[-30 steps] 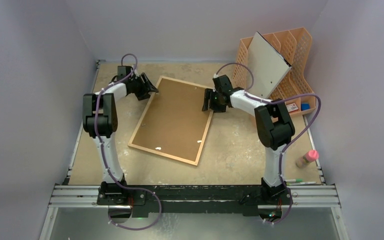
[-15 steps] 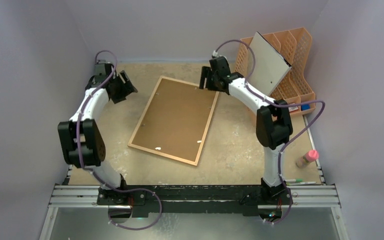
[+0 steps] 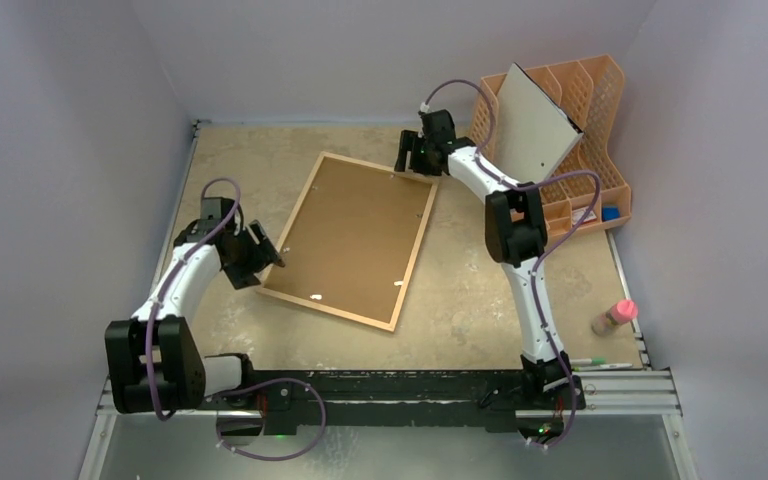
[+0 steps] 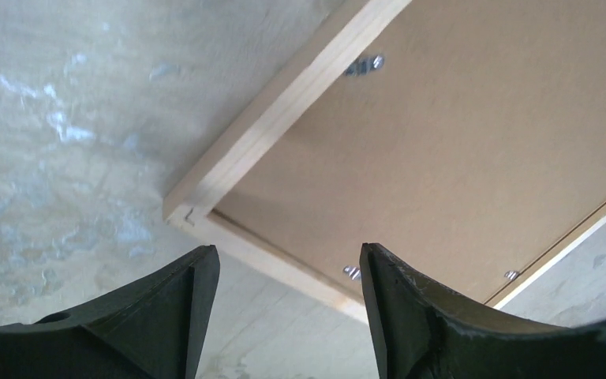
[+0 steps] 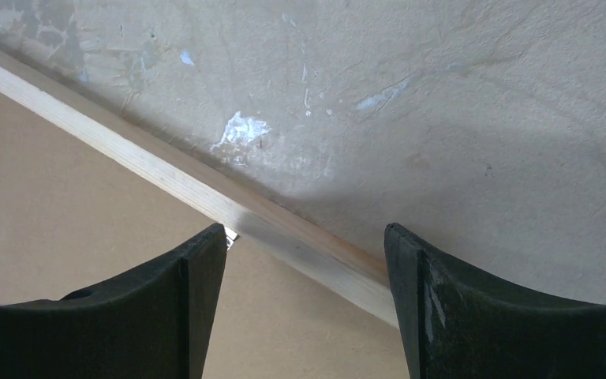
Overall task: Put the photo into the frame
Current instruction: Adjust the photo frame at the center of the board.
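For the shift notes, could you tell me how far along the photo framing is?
Done: the thin light-wood rectangular frame lies face down, brown hardboard backing panel seated in it. In hand: nothing; the left gripper hangs open at its near-left corner, the right gripper open over its far edge. Left: unclear, since no photo shows.

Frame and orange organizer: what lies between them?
In the top external view, the right arm spans that stretch of table between organizer and frame; the right gripper hangs open at the frame's far corner.

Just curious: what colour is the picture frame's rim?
Light, pale wood; the frame shows best in the left wrist view.
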